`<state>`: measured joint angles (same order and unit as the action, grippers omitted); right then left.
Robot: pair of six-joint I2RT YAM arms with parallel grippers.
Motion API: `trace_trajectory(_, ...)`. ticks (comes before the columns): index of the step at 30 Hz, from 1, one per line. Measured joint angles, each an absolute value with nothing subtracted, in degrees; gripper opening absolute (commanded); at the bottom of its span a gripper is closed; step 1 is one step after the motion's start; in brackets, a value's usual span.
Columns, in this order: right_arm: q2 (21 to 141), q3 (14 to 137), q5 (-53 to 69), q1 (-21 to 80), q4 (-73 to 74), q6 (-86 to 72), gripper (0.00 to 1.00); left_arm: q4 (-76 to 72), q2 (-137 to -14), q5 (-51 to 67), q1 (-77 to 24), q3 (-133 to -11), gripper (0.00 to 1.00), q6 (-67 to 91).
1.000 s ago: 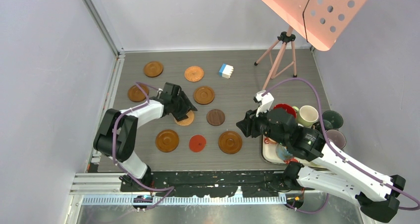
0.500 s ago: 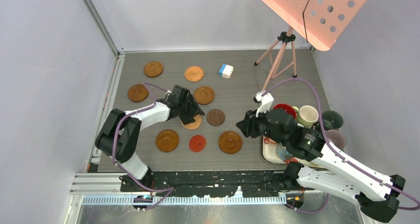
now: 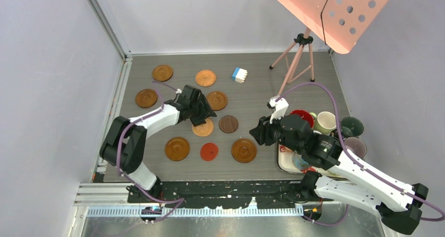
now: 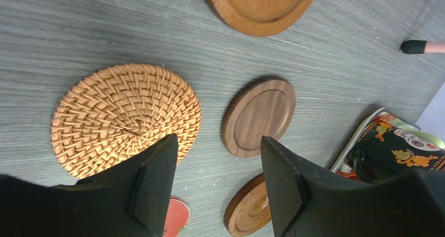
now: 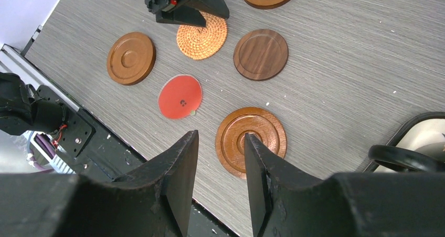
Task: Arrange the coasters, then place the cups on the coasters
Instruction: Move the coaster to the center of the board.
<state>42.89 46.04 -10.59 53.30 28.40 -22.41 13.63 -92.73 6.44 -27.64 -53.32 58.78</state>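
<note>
- Coasters lie spread over the middle of the bench (image 3: 252, 90). The woven coaster (image 4: 123, 116) sits centre-left in my left wrist view, flat, just beside the dark coaster (image 4: 258, 116) but not touching it.
- My left pincer (image 4: 218, 148) hangs above the woven one's near edge, fingers apart, nothing between them.
- My right pincer (image 5: 220, 140) hovers over a rimmed coaster (image 5: 273, 135) at lower centre of its view, fingers apart and bare.
- To shift the woven coaster well, I judge I should come down straight, take its rim and lift barely, keeping off the dark neighbour.
- Cups (image 3: 326, 121) crowd the top view's right edge, by the tray (image 3: 283, 166).
</note>
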Motion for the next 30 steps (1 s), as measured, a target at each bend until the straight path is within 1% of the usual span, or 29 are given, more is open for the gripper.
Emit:
trace_trajectory(6,43.16,46.04,-10.44,53.30,28.32,-22.44,0.45,19.46,-88.33,1.98,-26.96,-58.02,0.62,54.48)
trace_trajectory(9,43.16,46.04,-10.39,53.30,28.27,-22.44,0.45,20.64,-85.71,0.64,-24.43,-59.31,0.62,52.86)
trace_trajectory(15,44.29,46.04,-9.91,53.30,27.90,-22.44,0.45,22.22,-83.00,-1.26,-12.38,-59.57,0.57,52.05)
trace_trajectory(20,44.80,46.06,-9.69,53.30,27.86,-22.44,0.45,21.87,-83.53,-1.26,-0.95,-60.34,0.56,52.34)
trace_trajectory(25,45.76,46.37,-9.34,53.30,27.88,-22.44,0.45,18.57,-88.55,1.08,8.23,-63.44,0.52,52.86)
trace_trajectory(30,46.13,46.57,-9.37,53.30,27.90,-22.44,0.45,14.46,-94.28,5.85,13.06,-63.59,0.52,55.81)
